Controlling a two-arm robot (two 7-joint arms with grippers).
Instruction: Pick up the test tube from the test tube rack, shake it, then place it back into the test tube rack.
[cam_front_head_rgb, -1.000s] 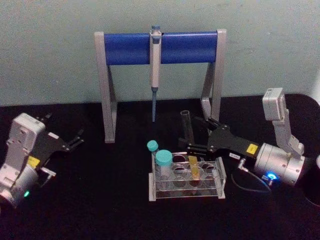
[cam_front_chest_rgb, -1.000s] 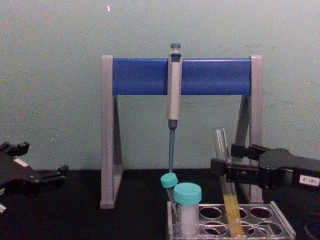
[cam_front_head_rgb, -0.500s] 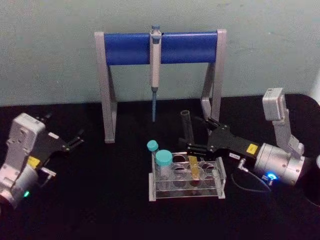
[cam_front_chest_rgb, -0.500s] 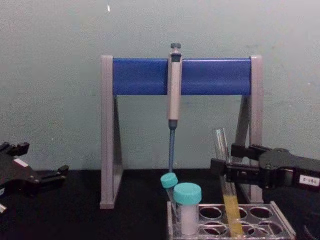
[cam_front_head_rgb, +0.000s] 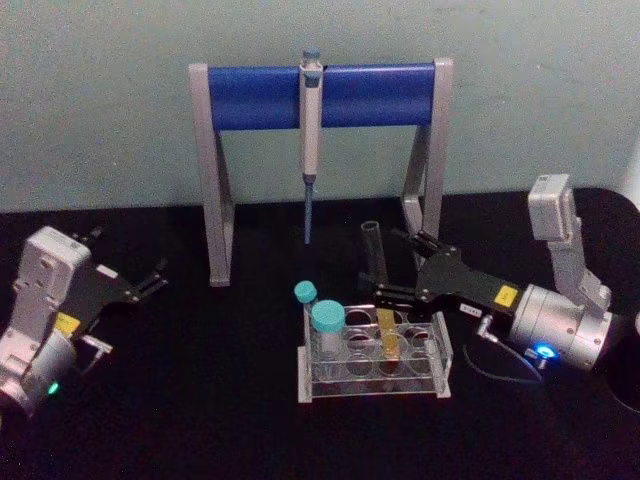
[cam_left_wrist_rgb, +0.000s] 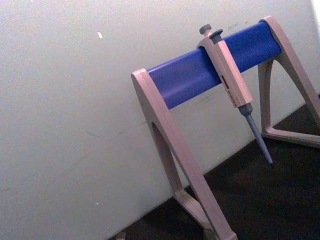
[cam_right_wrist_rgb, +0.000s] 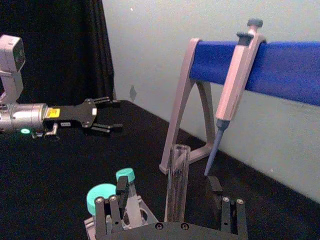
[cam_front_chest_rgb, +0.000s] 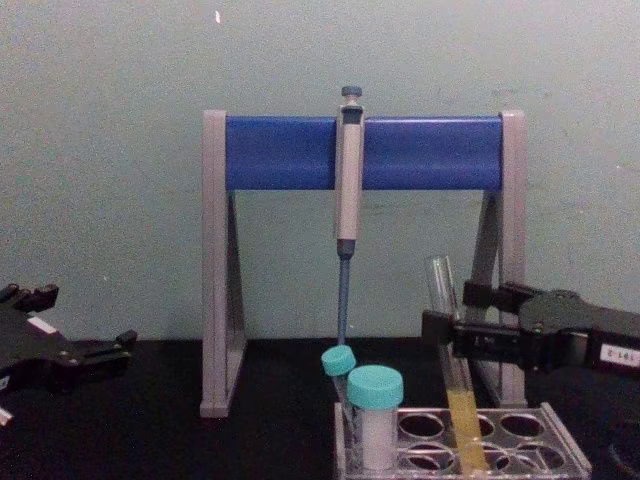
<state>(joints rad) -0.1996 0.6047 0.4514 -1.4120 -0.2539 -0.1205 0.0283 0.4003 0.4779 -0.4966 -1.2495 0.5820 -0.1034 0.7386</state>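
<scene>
The test tube (cam_front_head_rgb: 378, 290) stands in the test tube rack (cam_front_head_rgb: 374, 357), long axis near upright but leaning a little, its open mouth up and tipped toward the table's far edge and slightly to the robot's left, its round bottom down in a hole in the rack's right half; the chest view shows yellow liquid filling the lower part of the test tube (cam_front_chest_rgb: 455, 375) inside the test tube rack (cam_front_chest_rgb: 470, 450). The right gripper (cam_front_head_rgb: 388, 291) reaches in from the table's right side, level with the tube's clear middle section above the rack. Its dark fingers (cam_front_chest_rgb: 445, 330) stand on either side of the glass, spread somewhat wider than the tube, and whether they press on it cannot be told; in the right wrist view the tube (cam_right_wrist_rgb: 176, 182) rises between the two finger pairs with a gap visible on each side. Two teal-capped tubes (cam_front_head_rgb: 322, 322) sit in the rack's left end. Behind the rack, toward the table's far edge, a grey-and-blue stand (cam_front_head_rgb: 320, 97) holds a pipette (cam_front_head_rgb: 310, 120) hanging tip down. The left gripper (cam_front_head_rgb: 152, 281) rests idle near the table's left edge, fingers parted and holding nothing, well apart from the rack.
</scene>
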